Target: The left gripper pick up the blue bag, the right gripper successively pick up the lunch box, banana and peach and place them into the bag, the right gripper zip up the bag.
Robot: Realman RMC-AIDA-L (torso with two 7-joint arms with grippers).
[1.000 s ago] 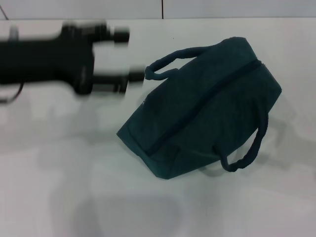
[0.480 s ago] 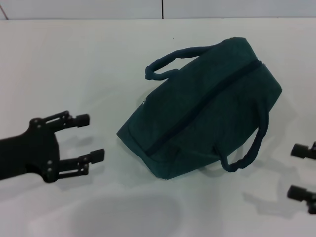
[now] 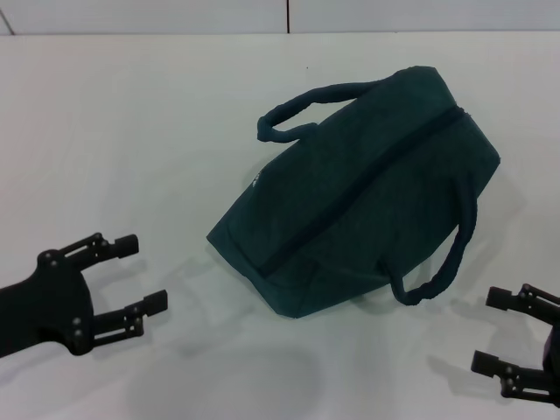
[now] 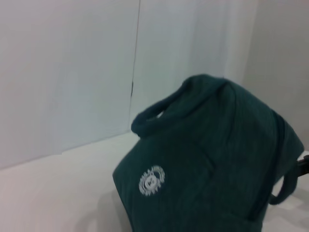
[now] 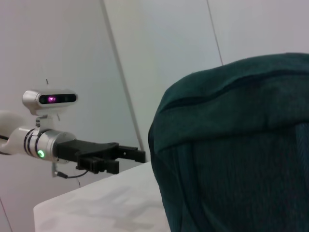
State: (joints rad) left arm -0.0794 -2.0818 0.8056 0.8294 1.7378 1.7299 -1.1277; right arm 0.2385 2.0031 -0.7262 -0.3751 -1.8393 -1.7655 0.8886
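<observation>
The bag (image 3: 359, 192) stands upright on the table (image 3: 131, 131), a little toward 2 o'clock from the centre of the head view. Its long axis runs from 7 o'clock to 1 o'clock. The zip (image 3: 350, 197) follows that axis and appears closed along the whole visible length. One handle (image 3: 302, 107) loops off the upper edge toward 11 o'clock; the other handle (image 3: 442, 262) loops off the lower edge toward 5 o'clock and hangs above the table. A white emblem (image 4: 151, 180) shows on the long side panel in the left wrist view.

The left gripper (image 3: 136, 276) sits at 8 o'clock, well apart from the bag, jaws spread and grasping nothing. The right gripper (image 3: 490, 331) sits at 4 o'clock, near the lower handle but not touching it, jaws likewise spread and empty.

No lunch box, banana or peach is visible anywhere on the table.

Assessment: with the loose items absent and the zip apparently shut, the loading and zipping look complete, contents unverified. Both grippers stand clear. Nothing further appears outstanding.
</observation>
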